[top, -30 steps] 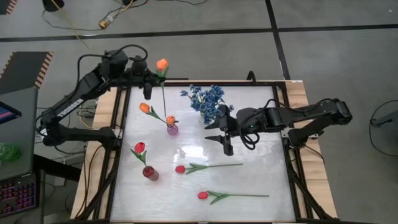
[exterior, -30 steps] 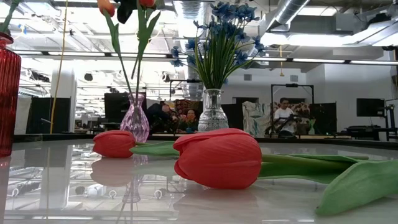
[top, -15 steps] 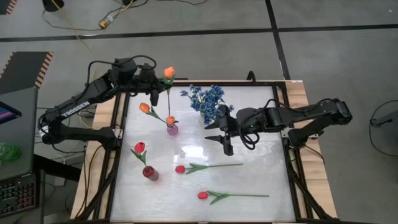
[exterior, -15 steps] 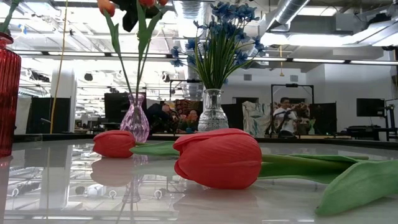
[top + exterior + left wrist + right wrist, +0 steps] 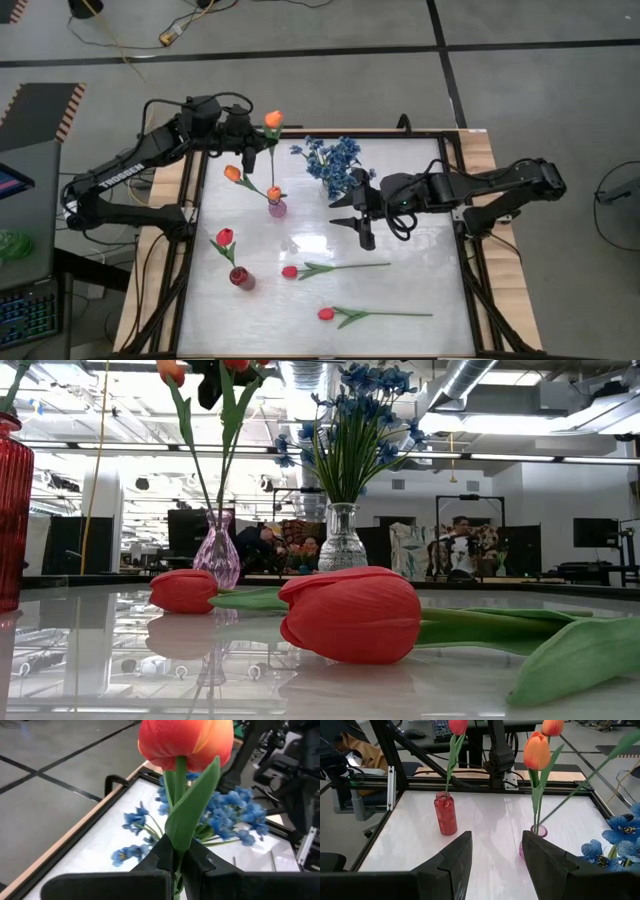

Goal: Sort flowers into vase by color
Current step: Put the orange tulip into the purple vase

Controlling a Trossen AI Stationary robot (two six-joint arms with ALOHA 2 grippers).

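Observation:
My left gripper (image 5: 247, 143) is above the table's far-left part, shut on an orange tulip (image 5: 272, 118); its bud (image 5: 185, 742) stands right above the fingers. The stem runs down to the pink vase (image 5: 277, 208), which holds two other orange tulips (image 5: 232, 173). A red tulip (image 5: 225, 237) stands in the red vase (image 5: 241, 278). Two more red tulips (image 5: 290, 271) (image 5: 326, 314) lie flat on the table. Blue sprigs (image 5: 335, 160) stand in a clear vase (image 5: 342, 540). My right gripper (image 5: 360, 226) hangs open near the table's middle, beside the blue sprigs. My left gripper pinches the orange tulip's stem and a leaf (image 5: 176, 851) between its two fingers, a short way below the bud. The fingers come level from the table's left and lie across the stem. The tulip stands upright, bud above the fingers, its lower stem reaching down to the pink vase.
The raised frame (image 5: 452, 200) rims the white table top. Bare room lies in the middle and near-right of the table, between the lying red tulips and my right arm. People and equipment show in the room far behind.
My left gripper has moved toward the table's right and slightly nearer, carrying the orange tulip upright with it, so that the bud now stands over the pink vase. It is still moving slowly. The right arm has not moved.

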